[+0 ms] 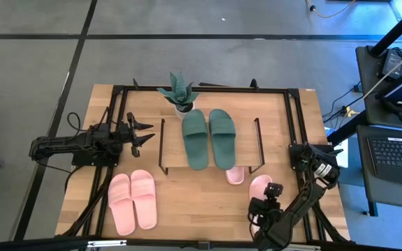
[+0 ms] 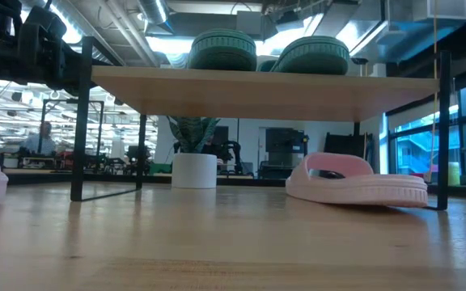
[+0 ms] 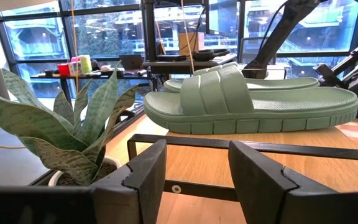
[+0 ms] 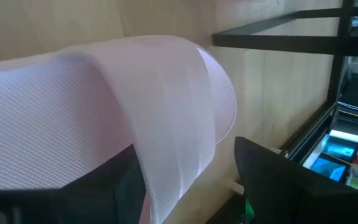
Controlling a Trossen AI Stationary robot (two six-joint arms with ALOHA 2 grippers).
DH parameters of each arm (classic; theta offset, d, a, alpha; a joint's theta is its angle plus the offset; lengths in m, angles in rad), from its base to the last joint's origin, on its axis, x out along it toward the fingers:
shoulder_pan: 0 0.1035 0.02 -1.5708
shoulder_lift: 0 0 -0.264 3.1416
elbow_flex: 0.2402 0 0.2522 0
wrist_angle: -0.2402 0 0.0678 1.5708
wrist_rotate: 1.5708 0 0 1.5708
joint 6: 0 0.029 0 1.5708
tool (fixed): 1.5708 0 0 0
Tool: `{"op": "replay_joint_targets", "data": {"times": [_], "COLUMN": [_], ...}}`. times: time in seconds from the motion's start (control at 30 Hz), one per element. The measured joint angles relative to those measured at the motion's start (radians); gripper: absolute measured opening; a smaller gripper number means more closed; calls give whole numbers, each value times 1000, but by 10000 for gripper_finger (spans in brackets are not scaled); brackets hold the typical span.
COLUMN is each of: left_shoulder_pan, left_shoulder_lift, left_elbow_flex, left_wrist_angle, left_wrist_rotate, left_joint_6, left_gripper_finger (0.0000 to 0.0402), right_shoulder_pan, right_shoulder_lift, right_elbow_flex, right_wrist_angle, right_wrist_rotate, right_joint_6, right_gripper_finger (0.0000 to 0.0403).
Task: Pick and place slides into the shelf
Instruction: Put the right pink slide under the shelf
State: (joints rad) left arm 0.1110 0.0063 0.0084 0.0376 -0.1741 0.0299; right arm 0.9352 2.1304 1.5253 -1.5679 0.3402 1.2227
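Wooden bench (image 1: 208, 202) fills the overhead view, with grey floor around it and a desk with a laptop off at three o'clock. We find the shelf (image 1: 173, 157) near the middle, its light board on thin black wire legs, and the dark green slides (image 1: 209, 137) lying side by side on top. A small potted plant (image 1: 179, 93) stands just beyond the shelf at about eleven o'clock from it.

One pair of pink slides (image 1: 132, 200) lies on the bench at about seven o'clock from the shelf. A single pink slide (image 1: 234, 175) pokes out from under the shelf's near edge at five o'clock, and its mate (image 1: 260, 187) lies just beside it.

We see the right tool (image 1: 262, 222) at that mate, fingers spread wide on either side of the strap (image 4: 166, 118). The left tool (image 1: 139, 132) waits at nine o'clock of the shelf, fingers (image 3: 148, 171) parted and empty.

We judge the risks this way. A grip on the soft strap alone could let the slide swing or slip on the lift. Pushing it under the board might catch a wire leg, or shove the neighbouring slide. A high carry could knock the green pair off.
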Motion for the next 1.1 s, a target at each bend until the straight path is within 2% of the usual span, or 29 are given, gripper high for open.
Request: {"op": "replay_joint_targets", "data": {"times": [0.17, 0.27, 0.4, 0.5, 0.6, 0.7, 0.83, 1.1], "left_shoulder_pan": [0, 0, 0, 0, 0, 0, 0, 0], "left_shoulder_lift": [0, 0, 0, 0, 0, 0, 0, 0], "left_elbow_flex": [0, 0, 0, 0, 0, 0, 0, 0], "left_wrist_angle": [0, 0, 0, 0, 0, 0, 0, 0], "left_wrist_rotate": [0, 0, 0, 0, 0, 0, 0, 0], "left_joint_6": [0, 0, 0, 0, 0, 0, 0, 0], "left_gripper_finger": [166, 166, 166, 166, 166, 166, 166, 166], "right_shoulder_pan": [0, -7, -23, -33, -42, -44, -43, -67], "right_shoulder_lift": [0, 0, 0, 0, 0, 0, 0, 0], "right_elbow_flex": [0, 0, 0, 0, 0, 0, 46, 277], "right_wrist_angle": [17, 22, 23, 24, 20, 16, 0, -1], "right_wrist_rotate": [-1, -2, -5, -6, -53, -108, -124, -114], "right_joint_6": [8, 12, 6, 7, 6, 37, 77, 60], "right_gripper_finger": [232, 215, 154, 90, 23, 16, 15, 15]}}
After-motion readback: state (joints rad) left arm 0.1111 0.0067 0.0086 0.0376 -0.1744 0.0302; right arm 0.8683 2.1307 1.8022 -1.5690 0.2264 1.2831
